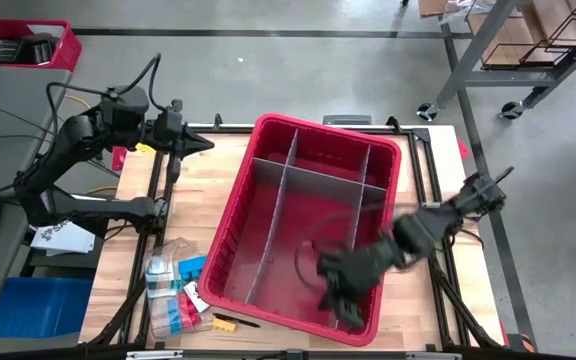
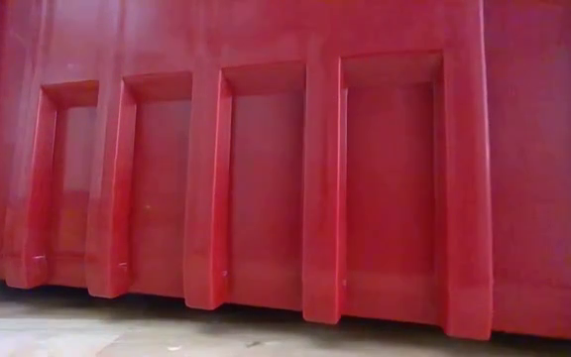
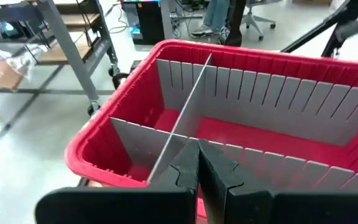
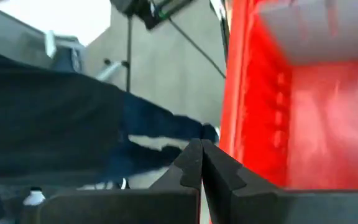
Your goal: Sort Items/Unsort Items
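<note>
The items lie on the table's near left part beside the red bin (image 1: 303, 215): a blue piece (image 1: 190, 266), clear packets with blue and red pieces (image 1: 171, 303), a yellow piece (image 1: 225, 322) and a thin dark stick (image 1: 245, 321). My left gripper (image 1: 208, 146) is shut with nothing in it, held above the table's far left, its fingers (image 3: 199, 163) pointing toward the bin (image 3: 229, 124). My right gripper (image 1: 336, 295) shows blurred over the bin's near right corner. In its wrist view it (image 4: 201, 163) is shut and holds nothing, next to the bin's red wall (image 4: 253, 106).
Grey dividers (image 1: 303, 185) split the bin into several compartments; those that show hold nothing. In the low view the bin's ribbed red wall (image 2: 285, 178) fills the picture. Bare wood lies left of the bin (image 1: 198, 195). A smaller red crate (image 1: 23, 45) stands off the table at the far left.
</note>
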### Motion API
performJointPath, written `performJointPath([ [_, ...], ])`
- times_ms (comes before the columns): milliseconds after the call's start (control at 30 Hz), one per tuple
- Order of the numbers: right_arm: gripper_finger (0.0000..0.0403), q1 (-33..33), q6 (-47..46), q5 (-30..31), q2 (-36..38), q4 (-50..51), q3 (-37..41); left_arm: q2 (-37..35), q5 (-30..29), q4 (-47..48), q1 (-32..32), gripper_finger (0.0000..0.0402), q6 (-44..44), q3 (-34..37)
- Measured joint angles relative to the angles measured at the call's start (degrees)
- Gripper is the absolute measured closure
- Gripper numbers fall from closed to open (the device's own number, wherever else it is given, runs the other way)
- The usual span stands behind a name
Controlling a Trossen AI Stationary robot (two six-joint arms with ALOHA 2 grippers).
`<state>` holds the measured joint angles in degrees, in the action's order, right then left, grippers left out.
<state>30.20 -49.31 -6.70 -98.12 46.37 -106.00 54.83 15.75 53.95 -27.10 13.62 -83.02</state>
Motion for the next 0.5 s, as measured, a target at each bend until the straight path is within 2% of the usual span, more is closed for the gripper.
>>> performJointPath([
  [133,0.0403,6.7,-3.9,3.9,-2.7,-0.4,0.0,-0.4,0.2,0.0,2.8,0.0402,-5.8,0.0],
  [267,0.0403,12.2,-4.6,8.0,-5.3,-5.4,0.0,-0.6,0.1,0.0,8.8,0.0402,-12.9,0.0],
  [367,0.0403,15.2,-5.3,9.6,-7.5,-10.4,0.0,-0.7,-2.6,-0.1,15.3,0.0402,-19.0,0.0],
  [500,0.0403,17.5,-6.1,10.9,-10.5,-13.0,-1.1,-1.0,-9.9,-0.3,25.2,0.0402,-24.8,0.0],
])
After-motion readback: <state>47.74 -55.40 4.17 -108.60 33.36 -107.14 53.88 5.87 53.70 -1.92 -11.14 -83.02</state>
